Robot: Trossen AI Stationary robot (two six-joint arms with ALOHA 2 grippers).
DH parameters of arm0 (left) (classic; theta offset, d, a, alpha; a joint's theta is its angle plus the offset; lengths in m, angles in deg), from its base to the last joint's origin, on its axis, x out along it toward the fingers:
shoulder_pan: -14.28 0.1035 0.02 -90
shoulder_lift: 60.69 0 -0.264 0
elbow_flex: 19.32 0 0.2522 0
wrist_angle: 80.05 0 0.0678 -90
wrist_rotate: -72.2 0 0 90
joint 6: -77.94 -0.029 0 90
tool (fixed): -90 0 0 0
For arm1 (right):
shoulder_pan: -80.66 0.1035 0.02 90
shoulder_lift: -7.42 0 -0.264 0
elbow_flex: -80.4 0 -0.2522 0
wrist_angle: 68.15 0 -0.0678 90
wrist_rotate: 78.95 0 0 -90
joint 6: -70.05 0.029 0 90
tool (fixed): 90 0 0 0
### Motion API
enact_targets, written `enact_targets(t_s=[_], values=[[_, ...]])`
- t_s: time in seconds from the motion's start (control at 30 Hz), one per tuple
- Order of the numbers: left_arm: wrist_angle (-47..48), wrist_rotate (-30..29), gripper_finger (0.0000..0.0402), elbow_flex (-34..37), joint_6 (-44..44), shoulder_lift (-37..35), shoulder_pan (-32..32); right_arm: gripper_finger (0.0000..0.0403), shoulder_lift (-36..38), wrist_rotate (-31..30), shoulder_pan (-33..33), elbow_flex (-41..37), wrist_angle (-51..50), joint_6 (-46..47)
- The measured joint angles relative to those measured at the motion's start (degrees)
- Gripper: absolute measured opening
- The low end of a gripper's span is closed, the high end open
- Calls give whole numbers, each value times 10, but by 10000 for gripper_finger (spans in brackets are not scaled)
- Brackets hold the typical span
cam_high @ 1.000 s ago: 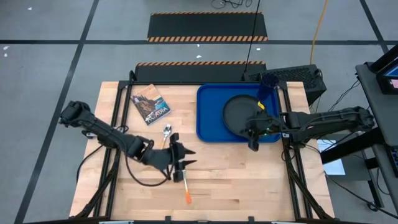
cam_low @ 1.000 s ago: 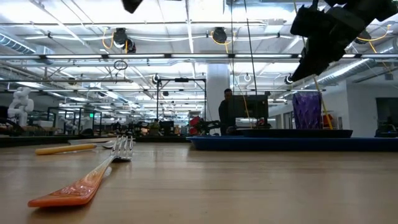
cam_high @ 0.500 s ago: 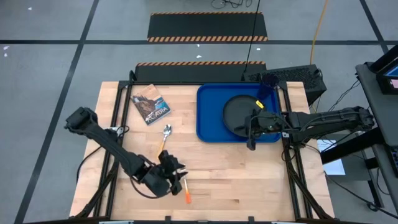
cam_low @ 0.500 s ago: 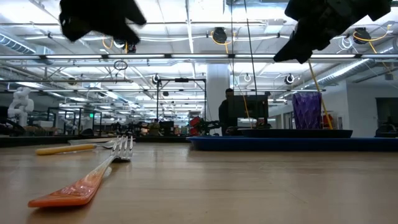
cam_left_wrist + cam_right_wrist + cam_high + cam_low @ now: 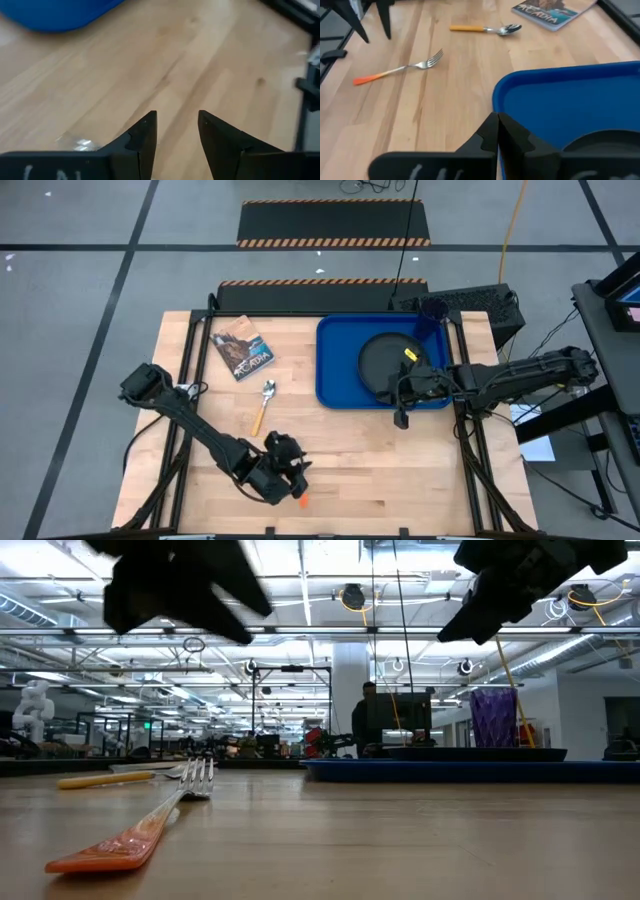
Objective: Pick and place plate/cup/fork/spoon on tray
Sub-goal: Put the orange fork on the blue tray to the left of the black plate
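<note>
The fork (image 5: 150, 822) lies flat on the table near the front edge, its orange handle end (image 5: 303, 500) nearest me; it also shows in the right wrist view (image 5: 400, 70). My left gripper (image 5: 292, 475) hovers open above the fork, touching nothing (image 5: 175, 135). The spoon (image 5: 262, 405) lies flat on the wood farther back. The black plate (image 5: 388, 365) lies in the blue tray (image 5: 335, 360). The purple cup (image 5: 430, 320) stands at the tray's far right corner. My right gripper (image 5: 401, 415) is shut and empty above the tray's near edge (image 5: 497, 132).
A small printed booklet (image 5: 242, 347) lies at the table's far left, beyond the spoon. Bare wood lies between the fork and the tray (image 5: 560, 100). Black frame rails run along the table's left and right sides.
My left gripper has gone toward the table's near edge, along the fork toward its orange handle end, and now covers most of the fork in the high view. The fork and the spoon have stayed where they were.
</note>
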Motion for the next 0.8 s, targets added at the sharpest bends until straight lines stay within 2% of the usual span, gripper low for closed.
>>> enact_targets(t_s=[0.1,0.2,0.33,0.5,0.6,0.7,0.8], values=[[36,-1,129,-54,-26,26,6,0,-8,-8,15,0,0,1],[99,-1,115,-108,-16,54,17,0,-17,-48,28,0,-4,8],[180,-1,109,-151,43,82,30,0,-20,-62,37,0,-2,4],[245,18,108,-155,148,89,45,0,-20,-62,38,0,-2,3],[259,40,108,-155,160,89,52,0,-20,-61,38,0,-2,4],[217,36,108,-155,157,89,53,0,-20,-47,38,0,-2,6],[201,60,108,-155,109,88,58,3,-20,-27,39,0,2,0]])
